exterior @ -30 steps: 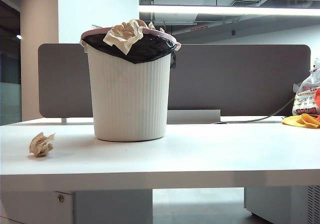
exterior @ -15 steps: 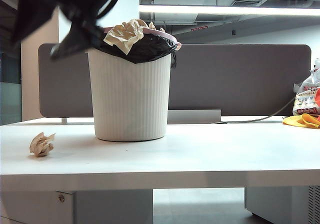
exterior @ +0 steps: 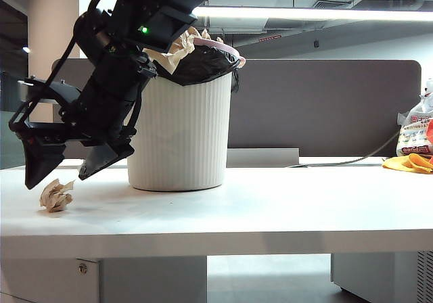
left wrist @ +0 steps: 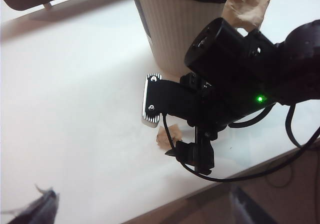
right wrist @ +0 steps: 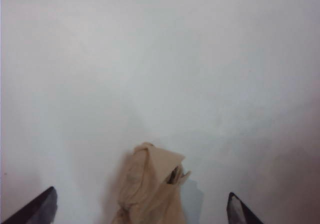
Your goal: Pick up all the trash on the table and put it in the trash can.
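One crumpled beige wad of trash (exterior: 55, 196) lies on the white table (exterior: 270, 208) at the far left. My right gripper (exterior: 62, 174) has reached across and hangs just above it, open, its fingers either side of the wad (right wrist: 150, 184) without touching it. The white ribbed trash can (exterior: 179, 134) stands behind, with more beige paper (exterior: 177, 46) on its pink rim, partly hidden by the arm. From high above the table's front edge, the left wrist view looks down on that arm, the can (left wrist: 172, 29) and the wad (left wrist: 169, 135). My left gripper (left wrist: 142, 216) is open and empty.
A grey divider panel (exterior: 325, 107) runs along the back of the table. At the far right sit a white printed bag (exterior: 414, 130) and yellow-orange items (exterior: 409, 162), with a cable (exterior: 352, 159) leading to them.
The right arm has come in from the upper left and dropped to just above the wad, jaws open throughout. The wad and the can have not moved.
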Available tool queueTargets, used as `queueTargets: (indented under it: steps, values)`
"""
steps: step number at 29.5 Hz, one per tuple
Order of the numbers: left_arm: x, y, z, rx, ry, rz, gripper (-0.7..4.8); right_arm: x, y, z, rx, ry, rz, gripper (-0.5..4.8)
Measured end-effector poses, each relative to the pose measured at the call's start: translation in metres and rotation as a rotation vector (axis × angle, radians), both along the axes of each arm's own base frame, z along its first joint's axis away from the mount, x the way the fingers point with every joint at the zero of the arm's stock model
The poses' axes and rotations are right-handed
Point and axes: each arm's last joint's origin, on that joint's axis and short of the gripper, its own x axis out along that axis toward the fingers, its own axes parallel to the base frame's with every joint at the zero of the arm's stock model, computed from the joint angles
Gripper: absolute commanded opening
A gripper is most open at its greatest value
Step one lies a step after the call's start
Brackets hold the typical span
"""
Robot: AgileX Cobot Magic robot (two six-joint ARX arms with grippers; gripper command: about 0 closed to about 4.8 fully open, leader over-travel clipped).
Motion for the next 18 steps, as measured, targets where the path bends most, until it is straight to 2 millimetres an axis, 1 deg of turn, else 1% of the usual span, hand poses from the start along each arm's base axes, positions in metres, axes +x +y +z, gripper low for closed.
queueTargets:
  steps: [2, 3, 4, 5, 6, 7, 8, 9, 10, 11, 16, 18]
  values:
    - [0.0000, 0.0000, 0.0000, 0.000, 0.000, 0.000, 4.79, 0.0001, 0.0001, 0.0000, 0.000, -0.001, -0.002, 3.51]
    - [0.0000, 0.0000, 0.0000, 0.000, 0.000, 0.000, 4.79, 0.0005, 0.0000, 0.0005, -0.003, -0.009, -0.010, 2.98]
    - [0.0000, 0.0000, 0.0000, 0.000, 0.000, 0.000, 4.79, 0.0007, -0.0001, 0.0005, -0.006, -0.014, -0.016, 2.17]
    - [0.0000, 0.0000, 0.0000, 0.000, 0.000, 0.000, 4.79, 0.0010, -0.0003, 0.0004, -0.008, -0.016, -0.020, 1.63]
    - [0.0000, 0.0000, 0.0000, 0.000, 0.000, 0.000, 4.79, 0.0013, -0.0005, 0.0003, -0.009, -0.016, -0.020, 1.44]
    - [0.0000, 0.0000, 0.0000, 0.000, 0.000, 0.000, 4.79, 0.0024, -0.0014, 0.0003, -0.008, -0.015, -0.021, 1.79]
    - [0.0000, 0.0000, 0.0000, 0.000, 0.000, 0.000, 4.79, 0.0029, -0.0018, 0.0003, -0.006, -0.014, -0.018, 2.27]
    - [0.0000, 0.0000, 0.0000, 0.000, 0.000, 0.000, 4.79, 0.0031, -0.0020, 0.0003, -0.003, -0.010, -0.017, 2.95]
    - [0.0000, 0.0000, -0.0001, 0.000, 0.001, 0.000, 4.79, 0.0032, -0.0021, 0.0003, 0.001, -0.005, -0.011, 3.34]
    - [-0.0001, 0.0001, -0.0003, 0.001, 0.003, 0.000, 4.79, 0.0034, -0.0023, 0.0004, 0.008, 0.004, -0.003, 3.48]
    - [-0.0005, 0.0002, -0.0012, 0.006, 0.014, 0.000, 4.79, 0.0029, -0.0013, 0.0010, 0.023, 0.010, 0.009, 3.44]
    - [-0.0005, 0.0002, -0.0012, 0.006, 0.014, 0.000, 4.79, 0.0029, -0.0013, 0.0010, 0.023, 0.011, 0.008, 3.22]
